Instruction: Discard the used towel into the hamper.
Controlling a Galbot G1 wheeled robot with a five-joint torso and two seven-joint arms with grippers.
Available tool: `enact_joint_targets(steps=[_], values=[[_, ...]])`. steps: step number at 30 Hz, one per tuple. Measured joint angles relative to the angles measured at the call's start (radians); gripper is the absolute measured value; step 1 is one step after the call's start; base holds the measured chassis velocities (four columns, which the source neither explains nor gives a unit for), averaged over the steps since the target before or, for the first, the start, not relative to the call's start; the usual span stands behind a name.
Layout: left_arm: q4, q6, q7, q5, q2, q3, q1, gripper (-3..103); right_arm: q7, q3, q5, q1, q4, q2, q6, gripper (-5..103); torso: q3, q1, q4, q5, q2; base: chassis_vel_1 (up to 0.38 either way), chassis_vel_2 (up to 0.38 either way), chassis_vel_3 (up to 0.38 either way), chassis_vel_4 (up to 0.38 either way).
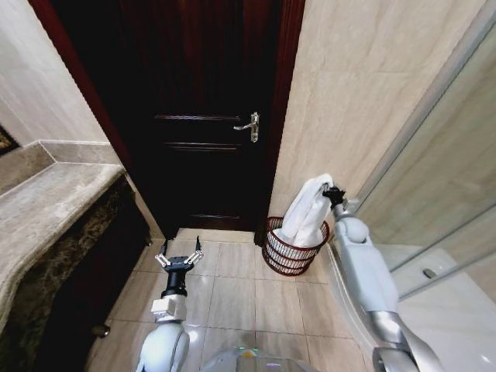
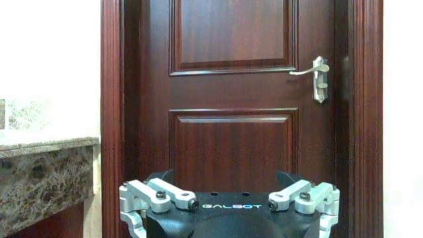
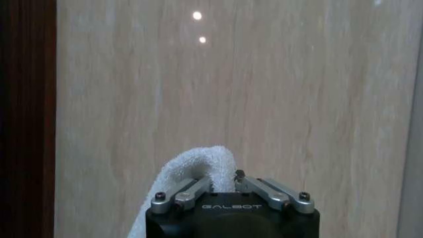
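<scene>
Nearest, the left gripper (image 1: 180, 259) hangs low over the floor tiles (image 1: 232, 298), fingers spread and empty, pointing at the dark door (image 1: 198, 116). Farther off, the right gripper (image 1: 333, 194) is clamped on the top fold of the white towel (image 1: 308, 211). Its lower end hangs down into the hamper (image 1: 288, 256) against the beige wall (image 1: 349, 93). Soft and light, the towel should sag and drape, not slip; a pinch at one bunched fold, as here, seems enough.
</scene>
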Motion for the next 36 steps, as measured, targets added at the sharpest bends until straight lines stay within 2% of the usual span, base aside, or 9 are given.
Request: enact_joint_targets(steps=[9, 22, 28, 29, 30, 31, 33, 34, 36], values=[[0.000, -0.023, 0.000, -0.015, -0.002, -0.016, 0.012, 100, -0.009, 0.044, -0.120, -0.009, -0.143, 0.077, 0.061, 6, 0.000, 0.000, 0.0000, 0.0001, 0.000, 0.000, 0.000, 0.000, 0.000], [-0.003, -0.047, 0.003, -0.024, -0.001, -0.033, 0.030, 100, -0.019, 0.099, -0.206, 0.019, -0.363, 0.132, 0.086, 6, 0.000, 0.000, -0.0001, 0.0004, 0.000, 0.000, 0.000, 0.000, 0.000], [-0.007, -0.045, 0.004, -0.021, 0.000, -0.032, 0.031, 100, -0.020, 0.101, -0.209, 0.023, -0.380, 0.145, 0.082, 6, 0.000, 0.000, 0.0000, 0.0003, 0.000, 0.000, 0.000, 0.000, 0.000], [-0.008, -0.042, 0.005, -0.018, 0.001, -0.029, 0.030, 100, -0.022, 0.101, -0.209, 0.017, -0.366, 0.146, 0.051, 3, 0.000, 0.000, 0.0001, 0.0001, 0.000, 0.000, 0.000, 0.000, 0.000], [-0.010, -0.040, 0.006, -0.014, 0.001, -0.026, 0.029, 100, -0.033, 0.100, -0.209, 0.007, -0.349, 0.143, 0.010, 5, 0.000, 0.000, 0.0001, 0.0002, 0.000, 0.000, 0.000, 0.000, 0.000], [-0.010, -0.040, 0.006, -0.014, 0.001, -0.026, 0.029, 100, -0.033, 0.100, -0.209, 0.007, -0.349, 0.143, 0.010, 5, 0.000, 0.000, 0.0001, 0.0002, 0.000, 0.000, 0.000, 0.000, 0.000], [-0.017, -0.029, 0.007, -0.007, 0.000, -0.017, 0.027, 100, -0.090, 0.088, -0.187, -0.024, -0.293, 0.122, -0.126, 16, 0.000, 0.000, 0.0001, 0.0003, 0.000, 0.000, 0.000, 0.000, 0.000], [-0.017, -0.029, 0.007, -0.007, 0.000, -0.017, 0.027, 100, -0.090, 0.088, -0.187, -0.024, -0.293, 0.122, -0.126, 16, 0.000, 0.000, 0.0001, 0.0003, 0.000, 0.000, 0.000, 0.000, 0.000], [-0.027, -0.022, 0.007, -0.004, -0.001, -0.014, 0.025, 100, -0.144, 0.081, -0.157, -0.044, -0.255, 0.097, -0.224, 27, 0.000, 0.000, -0.0003, 0.0001, 0.000, 0.000, 0.000, 0.000, 0.000]])
